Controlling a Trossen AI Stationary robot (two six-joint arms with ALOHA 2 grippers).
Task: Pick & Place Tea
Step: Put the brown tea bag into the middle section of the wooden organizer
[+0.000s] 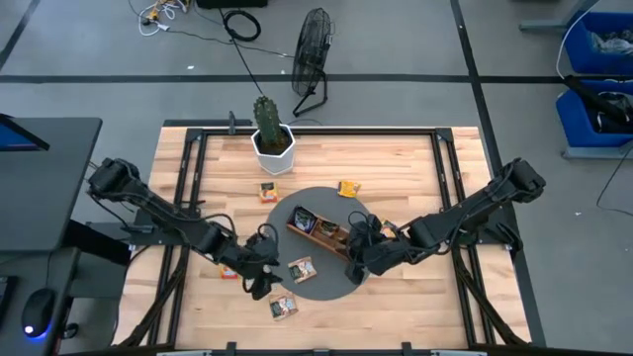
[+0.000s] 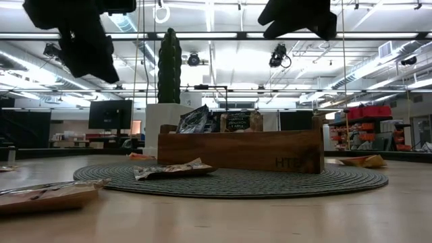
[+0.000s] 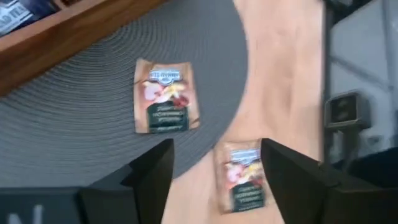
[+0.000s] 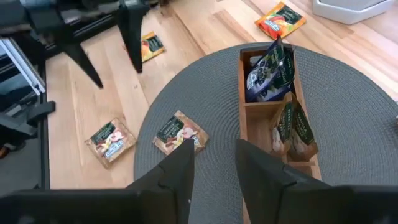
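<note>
Wooden tray (image 1: 318, 231) on grey mat (image 1: 326, 280) already holds dark and beige tea packets (image 4: 272, 65). Left tool (image 1: 259, 282), fingers apart and empty, hangs above a beige packet (image 3: 244, 177) on the bench (image 1: 415, 168). Right tool (image 1: 353, 262), fingers parted, empty, hovers at the tray's end.

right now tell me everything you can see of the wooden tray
The wooden tray is a long, narrow brown box of plain wood, split by cross walls into compartments. It lies flat on the round grey woven mat. Dark tea packets stand tilted in one compartment, greenish ones in the next. Neither pincer touches it.
</note>
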